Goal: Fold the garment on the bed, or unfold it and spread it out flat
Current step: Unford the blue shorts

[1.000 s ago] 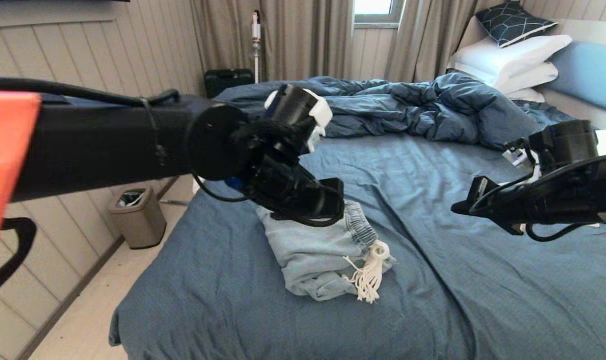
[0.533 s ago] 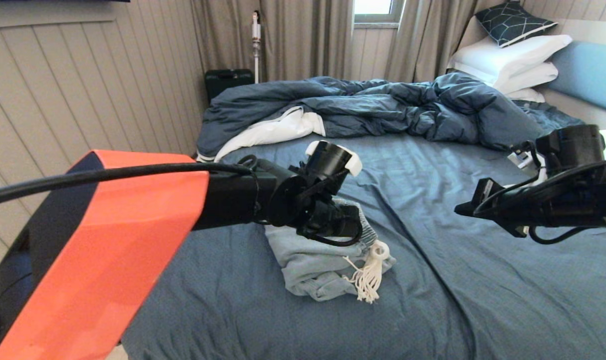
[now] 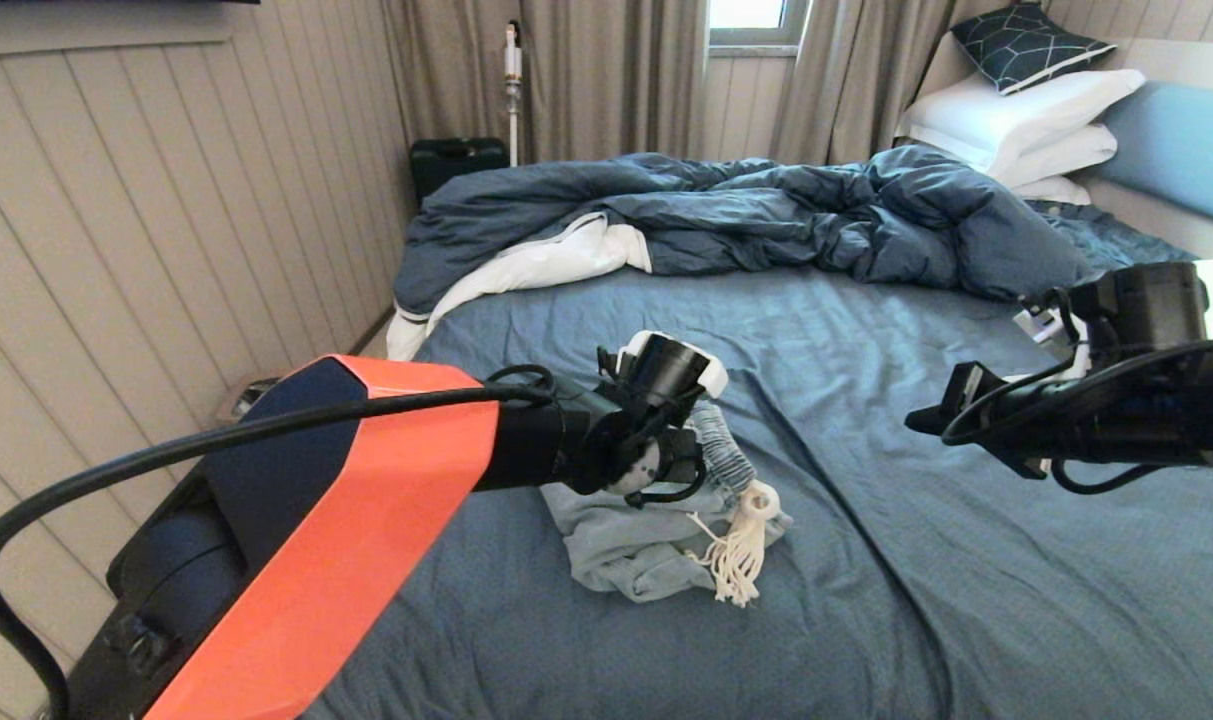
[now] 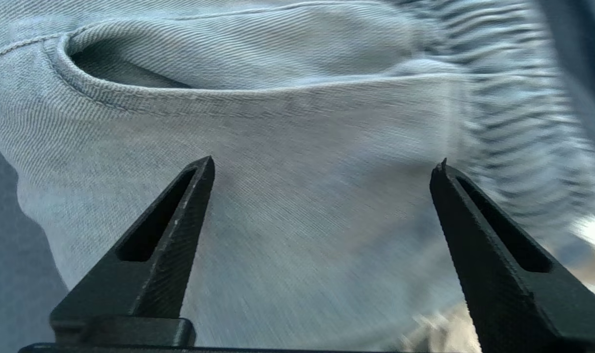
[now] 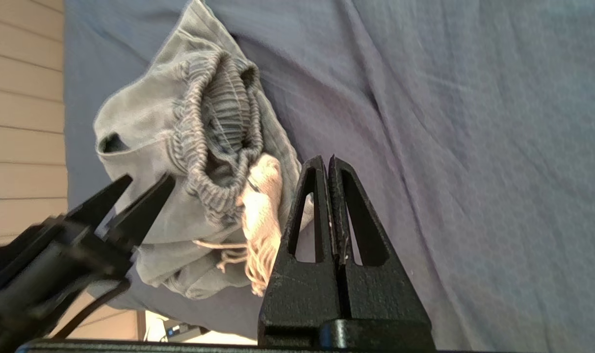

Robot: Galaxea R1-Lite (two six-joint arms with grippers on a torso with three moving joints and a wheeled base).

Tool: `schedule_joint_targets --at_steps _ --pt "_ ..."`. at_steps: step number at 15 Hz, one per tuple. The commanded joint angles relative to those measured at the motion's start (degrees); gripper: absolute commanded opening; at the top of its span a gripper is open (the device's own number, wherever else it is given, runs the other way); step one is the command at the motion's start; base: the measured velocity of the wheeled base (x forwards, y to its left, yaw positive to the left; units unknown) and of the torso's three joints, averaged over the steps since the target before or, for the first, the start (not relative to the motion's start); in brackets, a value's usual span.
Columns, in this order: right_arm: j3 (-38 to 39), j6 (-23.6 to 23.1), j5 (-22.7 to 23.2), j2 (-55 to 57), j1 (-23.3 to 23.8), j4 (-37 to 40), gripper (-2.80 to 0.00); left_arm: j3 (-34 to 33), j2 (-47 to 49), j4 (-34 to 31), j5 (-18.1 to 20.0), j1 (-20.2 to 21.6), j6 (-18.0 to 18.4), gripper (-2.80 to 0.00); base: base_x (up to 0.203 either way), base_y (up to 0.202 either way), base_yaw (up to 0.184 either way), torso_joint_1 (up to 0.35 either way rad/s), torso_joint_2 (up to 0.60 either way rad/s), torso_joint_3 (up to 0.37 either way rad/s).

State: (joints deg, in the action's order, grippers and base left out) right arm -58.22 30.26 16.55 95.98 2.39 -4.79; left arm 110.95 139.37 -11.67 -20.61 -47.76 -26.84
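The pale blue denim shorts (image 3: 626,540) lie bunched in a folded heap on the slate-blue bed (image 3: 916,600), with the white tasselled drawstring (image 3: 741,560) spilling over their front right side. My left gripper (image 3: 671,478) reaches down onto the far part of the heap. In the left wrist view it (image 4: 326,164) is open, its fingers spread just over the denim (image 4: 297,122) below a pocket opening, holding nothing. My right gripper (image 3: 926,420) hovers above the sheet to the right of the shorts, and it (image 5: 325,159) is shut and empty. The gathered waistband (image 5: 219,127) gapes open.
A rumpled dark blue duvet (image 3: 766,210) with a white lining lies across the far part of the bed. White pillows (image 3: 1016,120) and a light blue headboard (image 3: 1176,140) are at the far right. The panelled wall (image 3: 166,200) and the bed's left edge run close by the left arm.
The left arm has swung down and forward, bringing its open gripper from above the shorts to just over the denim. The right arm has hardly moved, and the shorts lie as before.
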Motion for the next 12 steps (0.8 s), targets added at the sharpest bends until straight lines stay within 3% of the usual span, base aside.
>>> schedule_joint_targets --at_steps 1,5,6,12 --pt "0.33 0.15 0.14 -0.26 -0.02 -0.08 -2.8 -0.03 2.51 0.61 -0.21 -0.02 -0.08 0.0 0.0 0.0 0.0 0.0 0.0 0.0" --pt "1.07 0.24 0.23 -0.27 0.05 -1.41 -2.8 -0.03 5.21 2.71 -0.22 0.3 0.65 0.0 0.0 0.0 0.0 0.0 0.0 0.0" --pt "1.76 0.24 0.38 -0.18 0.07 -2.78 -2.8 -0.03 5.21 2.8 -0.32 0.31 0.56 -2.8 0.0 0.0 0.0 0.0 0.0 0.0" --pt "2.67 0.24 0.49 -0.09 0.07 -4.96 -2.8 -0.12 3.18 2.71 -1.27 0.39 0.56 -2.8 0.0 0.0 0.0 0.0 0.0 0.0"
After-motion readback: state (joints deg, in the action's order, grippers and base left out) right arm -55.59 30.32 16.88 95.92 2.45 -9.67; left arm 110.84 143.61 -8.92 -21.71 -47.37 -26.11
